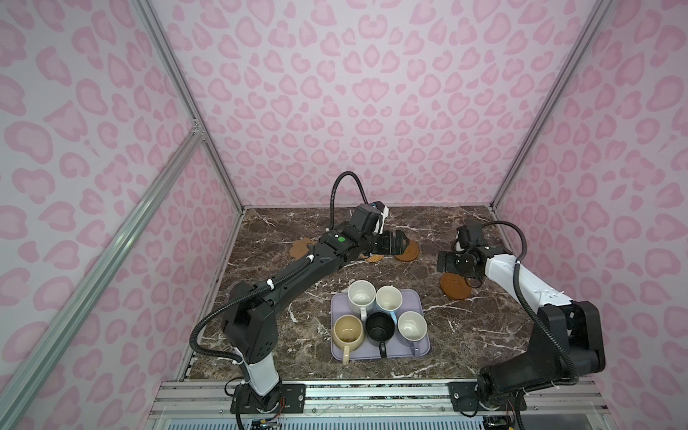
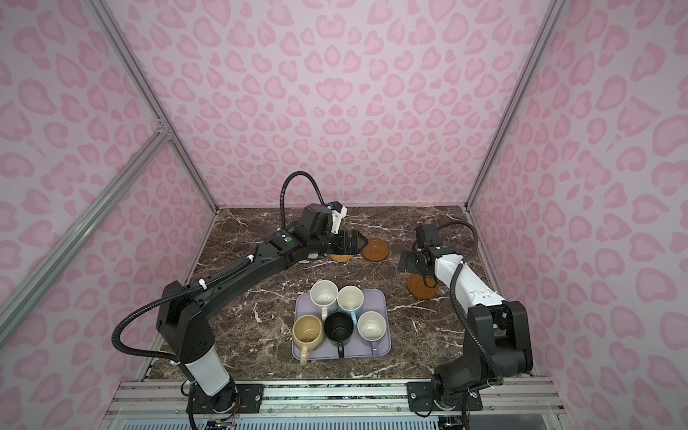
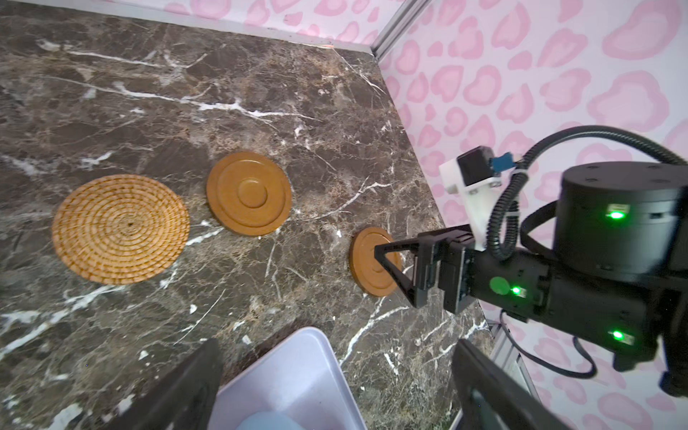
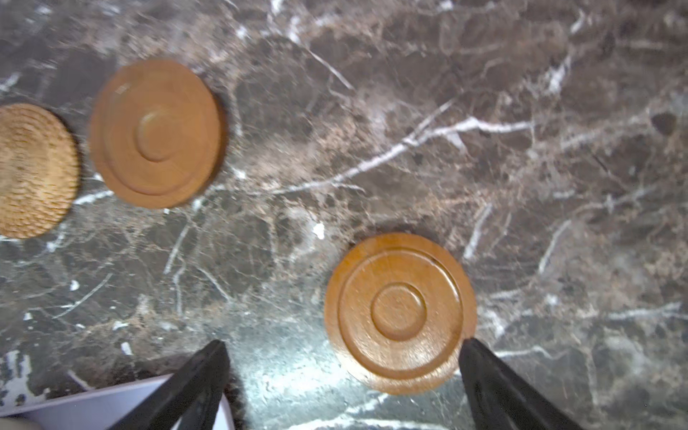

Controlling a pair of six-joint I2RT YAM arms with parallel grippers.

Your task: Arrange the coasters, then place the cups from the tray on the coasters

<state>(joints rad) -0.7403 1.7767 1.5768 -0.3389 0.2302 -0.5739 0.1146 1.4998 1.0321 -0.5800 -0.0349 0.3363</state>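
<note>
A brown saucer-like wooden coaster lies flat on the marbled bench beneath the right jaws, apart like the left jaws. Stiff and light, it probably wants pinching at its thin rim.

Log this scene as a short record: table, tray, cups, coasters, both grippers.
table: dark marble
tray: front centre
cups: five, all on tray: white, blue, cream, black, lavender
coasters: four seen, flat on table, none bearing a cup: flower, rattan, far disc, right disc
left gripper: open, empty, beside far disc
right gripper: open, empty, over right disc
</note>
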